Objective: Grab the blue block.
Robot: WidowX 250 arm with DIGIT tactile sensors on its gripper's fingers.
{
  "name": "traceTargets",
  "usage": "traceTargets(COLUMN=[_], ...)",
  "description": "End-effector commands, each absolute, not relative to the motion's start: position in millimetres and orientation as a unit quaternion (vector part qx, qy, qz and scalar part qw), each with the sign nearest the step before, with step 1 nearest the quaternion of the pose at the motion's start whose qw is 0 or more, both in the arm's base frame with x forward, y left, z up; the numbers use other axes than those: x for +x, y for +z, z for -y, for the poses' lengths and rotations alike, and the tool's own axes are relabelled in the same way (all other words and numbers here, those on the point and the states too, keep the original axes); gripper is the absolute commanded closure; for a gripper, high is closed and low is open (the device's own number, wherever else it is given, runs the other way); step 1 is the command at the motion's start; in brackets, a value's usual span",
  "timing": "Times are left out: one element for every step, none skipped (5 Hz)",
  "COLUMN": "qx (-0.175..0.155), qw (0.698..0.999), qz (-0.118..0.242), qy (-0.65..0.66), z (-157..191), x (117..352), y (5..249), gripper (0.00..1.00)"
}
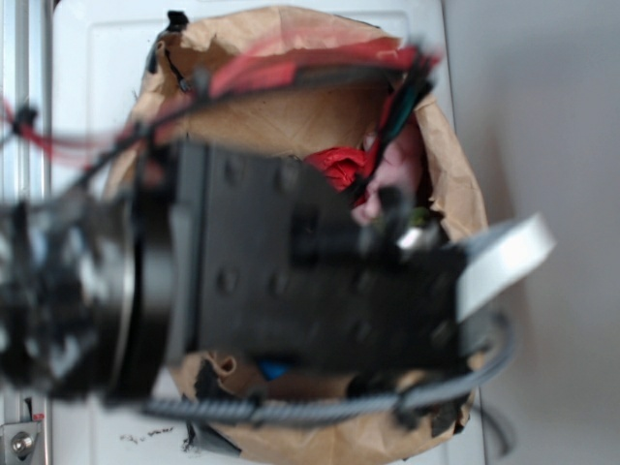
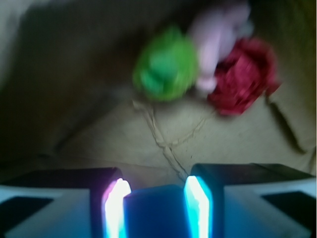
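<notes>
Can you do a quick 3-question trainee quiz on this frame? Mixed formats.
1. True or false: in the wrist view, the blue block sits between the fingers of the gripper.
2. Which object lies between the green ball and the red ball? A) a pink soft item B) a yellow cup C) a metal spoon
3. Fill in: everything rests inside a brown paper ____.

Key: 1 true; 2 A, the pink item; 3 bag.
</notes>
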State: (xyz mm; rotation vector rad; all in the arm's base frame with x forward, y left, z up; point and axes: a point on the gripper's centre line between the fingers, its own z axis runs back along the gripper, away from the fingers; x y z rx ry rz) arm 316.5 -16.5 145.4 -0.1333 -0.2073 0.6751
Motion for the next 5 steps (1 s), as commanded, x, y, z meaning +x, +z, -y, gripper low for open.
traceTargets(qx=[-0.100, -0.053, -0.035, -0.006, 0.025], qw=[0.948, 0.967, 0.965, 0.971, 0.975], qz=[0.168, 0.221, 0.259, 0.237, 0.211], qy=[0.251, 0.114, 0.022, 0.036, 0.060], z=[-20, -21, -25, -24, -21], x=[314, 303, 287, 284, 286], y=[218, 227, 237, 241, 238], gripper=[1.00, 1.00, 1.00, 1.00, 1.00])
